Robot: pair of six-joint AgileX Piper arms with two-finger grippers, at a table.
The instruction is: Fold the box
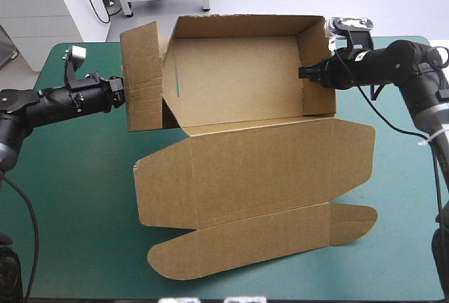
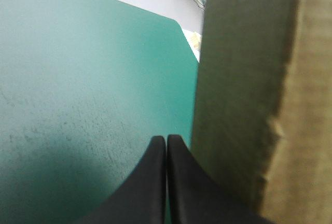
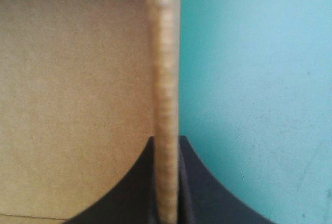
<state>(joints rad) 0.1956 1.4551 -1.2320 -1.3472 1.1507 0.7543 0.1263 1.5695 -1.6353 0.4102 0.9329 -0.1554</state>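
The brown box (image 1: 238, 78) stands at the back of the table as an open tray, with its back and right walls raised. Its lid (image 1: 252, 177) lies flat toward the front edge, and a rounded front flap (image 1: 259, 240) lies beyond it. The left side flap (image 1: 144, 78) stands upright and splayed outward. My left gripper (image 1: 121, 94) is shut with nothing in it, its tips (image 2: 166, 138) just beside that flap (image 2: 238, 79). My right gripper (image 1: 306, 73) is shut on the right wall, whose edge (image 3: 166, 68) runs between its fingers (image 3: 167, 141).
The teal-green cover (image 1: 70, 198) shows to the left of the lid and again at the right (image 1: 400, 198). The lid's front flap ends close to the table's front edge. The table's far corner (image 2: 176, 24) lies ahead of my left gripper.
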